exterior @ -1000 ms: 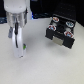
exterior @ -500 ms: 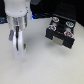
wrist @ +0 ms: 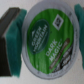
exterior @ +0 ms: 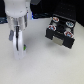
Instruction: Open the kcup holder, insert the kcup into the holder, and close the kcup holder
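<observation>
The kcup (wrist: 48, 36), white with a green foil top, fills the wrist view between my black fingers, and the teal pad (wrist: 7, 44) of one presses against its rim. In the exterior view my gripper (exterior: 19, 50) points down over the table at the exterior view's left, shut on the kcup (exterior: 22, 48), of which only a green speck shows. The kcup holder (exterior: 60, 32) is a black box with light handles, standing apart at the exterior view's right. Whether its drawers are open is too blurred to tell.
The white arm (exterior: 16, 15) rises above the gripper at the exterior view's upper left. A pale tabletop (exterior: 45, 65) lies between the gripper and the holder. Dark background runs along the far edge.
The gripper with the kcup has barely shifted, perhaps slightly lower. The holder has not moved.
</observation>
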You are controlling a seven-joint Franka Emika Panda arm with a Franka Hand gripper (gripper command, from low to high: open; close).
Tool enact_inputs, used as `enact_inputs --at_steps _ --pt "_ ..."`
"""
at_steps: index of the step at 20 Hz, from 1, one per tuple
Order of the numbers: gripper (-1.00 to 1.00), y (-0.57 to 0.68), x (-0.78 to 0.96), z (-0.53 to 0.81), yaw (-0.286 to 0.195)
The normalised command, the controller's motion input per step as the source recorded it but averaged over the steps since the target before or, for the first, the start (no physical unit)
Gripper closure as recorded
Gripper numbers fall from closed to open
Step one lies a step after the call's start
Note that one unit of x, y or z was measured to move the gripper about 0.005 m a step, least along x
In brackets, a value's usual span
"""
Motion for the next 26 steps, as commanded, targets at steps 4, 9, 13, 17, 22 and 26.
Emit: enact_inputs --at_steps 4,9,13,17,22,26 --pt "1.0 0.25 0.05 0.69 0.0" --pt "1.0 0.41 0.09 0.79 0.008" --pt "1.0 0.54 0.11 0.76 0.013" --pt "1.0 0.65 0.06 0.65 0.009" --pt "1.0 0.64 0.03 0.51 0.011" --pt "1.0 0.65 0.01 0.42 0.008"
